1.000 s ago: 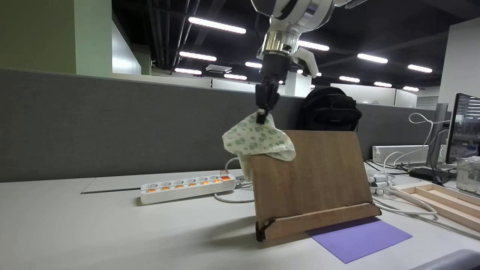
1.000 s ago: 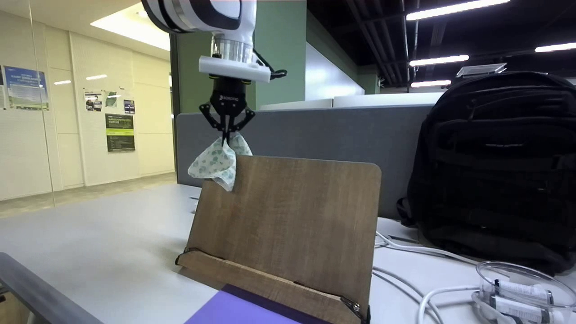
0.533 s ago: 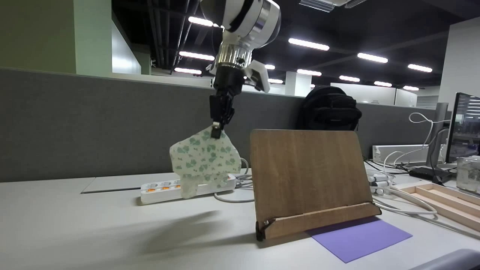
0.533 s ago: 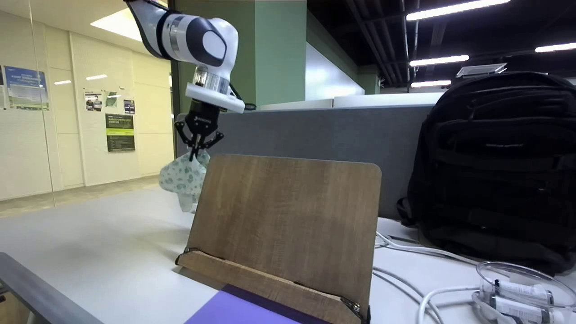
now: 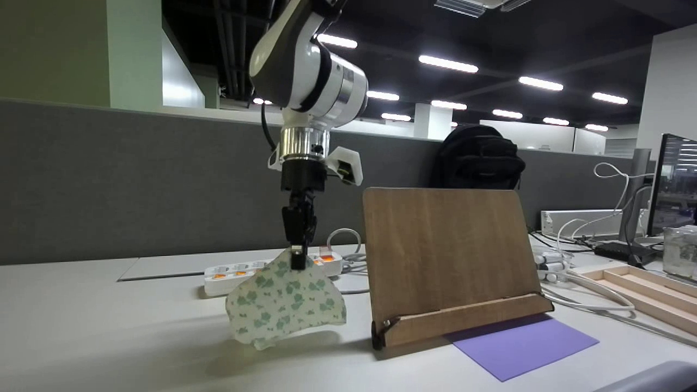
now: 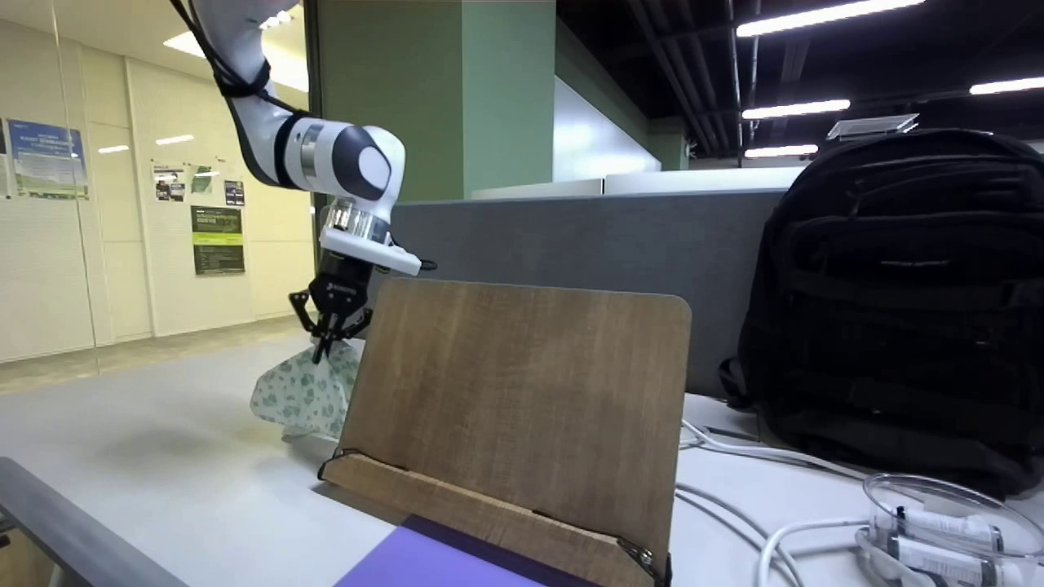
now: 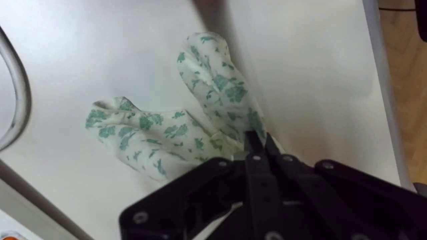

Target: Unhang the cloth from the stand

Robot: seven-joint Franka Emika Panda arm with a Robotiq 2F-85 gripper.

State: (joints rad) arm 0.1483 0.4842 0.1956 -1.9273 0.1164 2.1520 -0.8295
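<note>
Jaws together, the black two-fingered gripper (image 5: pixel 298 259) is pinching the pale green-printed cloth (image 5: pixel 287 305) over the white tabletop (image 5: pixel 136 316), left of the tilted brown wooden stand (image 5: pixel 452 250); unhanging is seemingly finishing, next calling for lowering and release.

Both exterior views: low over bench (image 6: pixel 204 505), facing front of stand (image 5: pixel 446 250), backpack (image 6: pixel 897 326) shared at right. Wrist view: close, looking down past hand (image 7: pixel 262 138), lower right of frame, onto cloth (image 7: pixel 160 136).

We can read no text: the lettering (image 6: pixel 341 289) on the gripper (image 6: pixel 322 354), the posters (image 6: pixel 47 159) beyond it and the printed cylinders (image 6: pixel 946 528) well apart from it are too small or blurred.
</note>
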